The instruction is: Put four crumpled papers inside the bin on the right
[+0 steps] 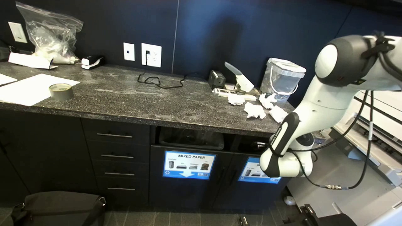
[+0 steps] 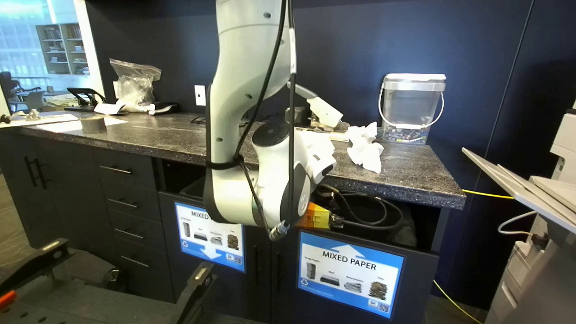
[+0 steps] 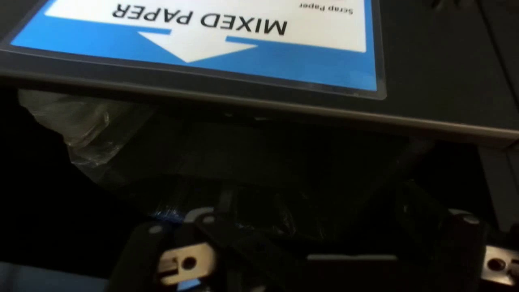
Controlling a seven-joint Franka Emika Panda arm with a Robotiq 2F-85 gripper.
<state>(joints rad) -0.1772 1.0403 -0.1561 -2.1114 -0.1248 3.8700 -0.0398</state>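
Several crumpled white papers (image 1: 255, 110) lie together on the counter near its right end. In an exterior view some of these papers (image 2: 366, 153) show beside the arm, and the arm hides others. The bin on the right (image 2: 405, 231) sits in the open slot above a MIXED PAPER sign. My gripper is partly hidden behind the arm in both exterior views, down at that slot. In the wrist view my gripper (image 3: 320, 202) faces the dark opening behind the sign's panel (image 3: 259, 101). Its fingers stand wide apart, and I see no paper between them.
The counter edge (image 2: 396, 191) overhangs the slot. Black cables (image 2: 378, 216) and an orange part (image 2: 317, 217) are by the slot. A clear lidded bucket (image 2: 411, 105) and a stapler (image 1: 241, 80) stand behind the papers. Another bin (image 1: 191, 138) is under the counter further left.
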